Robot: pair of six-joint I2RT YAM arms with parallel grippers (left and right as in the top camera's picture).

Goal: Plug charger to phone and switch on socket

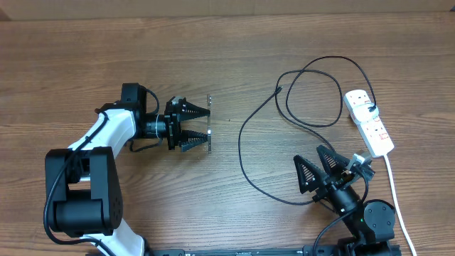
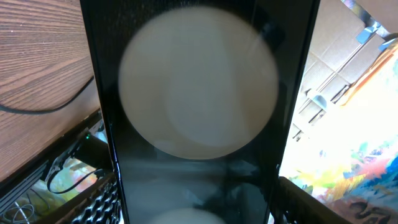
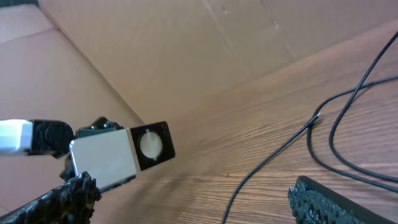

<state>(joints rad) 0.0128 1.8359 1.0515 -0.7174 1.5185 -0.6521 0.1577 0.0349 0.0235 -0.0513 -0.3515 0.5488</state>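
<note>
Viewing overhead, the left gripper (image 1: 208, 124) pinches the glossy black rectangular phone (image 1: 210, 99) upright; the thin black charger cable (image 1: 239, 142) lies loose nearby. Left wrist: phone (image 2: 199, 112) fills view. Right wrist: right gripper (image 3: 193, 186) spread, empty. Plugging and switching the white power strip (image 1: 370, 124) remain.
</note>
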